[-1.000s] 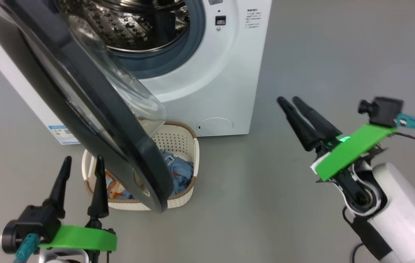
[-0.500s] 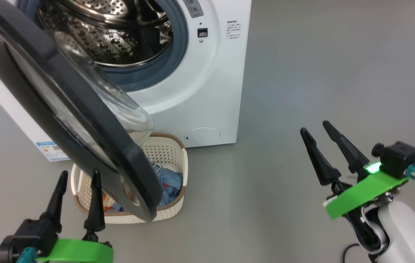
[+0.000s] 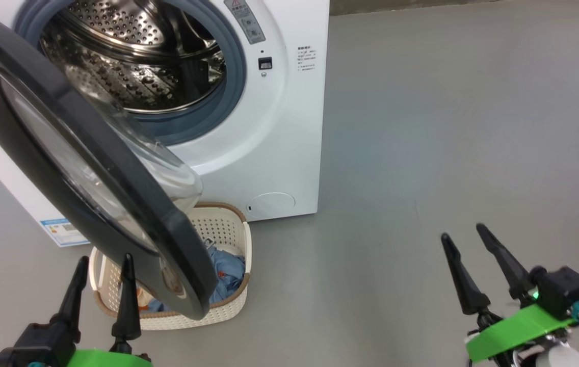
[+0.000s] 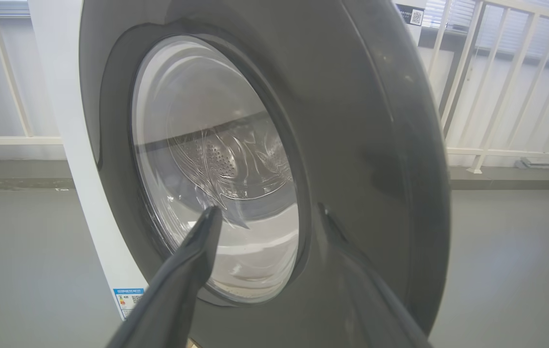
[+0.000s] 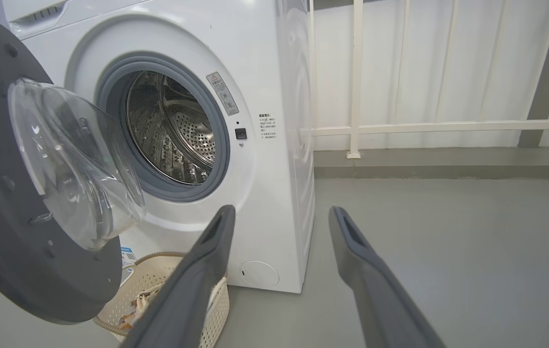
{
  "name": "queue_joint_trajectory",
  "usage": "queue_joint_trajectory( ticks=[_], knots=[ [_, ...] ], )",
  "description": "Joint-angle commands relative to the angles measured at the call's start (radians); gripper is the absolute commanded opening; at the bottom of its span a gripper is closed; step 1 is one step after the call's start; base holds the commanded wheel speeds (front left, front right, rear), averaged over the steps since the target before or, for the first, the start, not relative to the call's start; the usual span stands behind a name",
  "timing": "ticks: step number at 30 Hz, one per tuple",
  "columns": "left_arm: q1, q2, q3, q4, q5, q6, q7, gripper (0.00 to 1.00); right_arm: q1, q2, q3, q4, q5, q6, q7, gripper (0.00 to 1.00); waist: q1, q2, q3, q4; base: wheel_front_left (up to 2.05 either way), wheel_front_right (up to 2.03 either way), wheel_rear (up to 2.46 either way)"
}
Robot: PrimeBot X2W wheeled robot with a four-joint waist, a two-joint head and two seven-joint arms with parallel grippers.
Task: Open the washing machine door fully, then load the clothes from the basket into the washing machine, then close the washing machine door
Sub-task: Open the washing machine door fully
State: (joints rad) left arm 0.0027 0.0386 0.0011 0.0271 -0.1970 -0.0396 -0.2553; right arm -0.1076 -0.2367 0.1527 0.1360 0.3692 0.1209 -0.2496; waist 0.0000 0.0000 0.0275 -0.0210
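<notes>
**Wide open & empty: L gripper, R gripper**

L gripper sits lower left in head view, fingers spread wide, nothing betw. them. In left wrist view its fingers point at the outer face of the washing machine door, one finger across the glass window, the other across the black rim. Can't tell if the tips touch it.

R gripper is lower right in head view, also spread wide w/ nothing held. It hangs over bare floor, well apart from the washing machine.

The door is swung out from the machine front, its clear bowl window bulging toward the steel drum. Drum mouth is uncovered, w/ the grey-blue gasket round it.

The basket stands on the floor just in front of the machine, under the door, whose lower edge hides the basket's middle in head view. The clothes lie in the basket: a light blue piece right of the door edge, a cream/orange bit left of it. The round service flap is near the basket, to its right. The blue label is on the machine's front panel.
</notes>
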Motion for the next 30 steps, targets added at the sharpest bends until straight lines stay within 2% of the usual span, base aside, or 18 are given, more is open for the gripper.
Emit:
queue_joint_trajectory(
  ticks=[1, 8, 15, 30],
  knots=[
    [-0.012, 0.012, 0.038, -0.034, 0.01, 0.009, -0.006, 1.0, 0.012, 0.008, -0.007, -0.041, -0.014, 0.01, -0.012, 1.0, 0.0, 0.0, -0.001, -0.003, 0.0, 0.0, 0.0],
    [0.004, 0.012, 0.039, -0.04, 0.008, 0.042, -0.006, 1.0, 0.091, 0.063, -0.095, -0.094, -0.087, 0.01, -0.012, 1.0, 0.0, 0.0, -0.003, -0.006, 0.0, 0.0, 0.0],
    [0.02, 0.012, 0.03, -0.041, 0.009, 0.067, -0.006, 1.0, 0.133, 0.106, -0.121, -0.105, -0.132, 0.01, -0.012, 1.0, 0.0, 0.0, -0.01, 0.003, 0.0, 0.0, 0.0],
    [0.043, 0.012, 0.01, 0.017, 0.038, 0.053, -0.006, 1.0, 0.158, 0.135, -0.135, -0.083, -0.173, 0.01, -0.012, 1.0, 0.0, 0.0, -0.021, 0.014, 0.0, 0.0, 0.0]
  ],
)
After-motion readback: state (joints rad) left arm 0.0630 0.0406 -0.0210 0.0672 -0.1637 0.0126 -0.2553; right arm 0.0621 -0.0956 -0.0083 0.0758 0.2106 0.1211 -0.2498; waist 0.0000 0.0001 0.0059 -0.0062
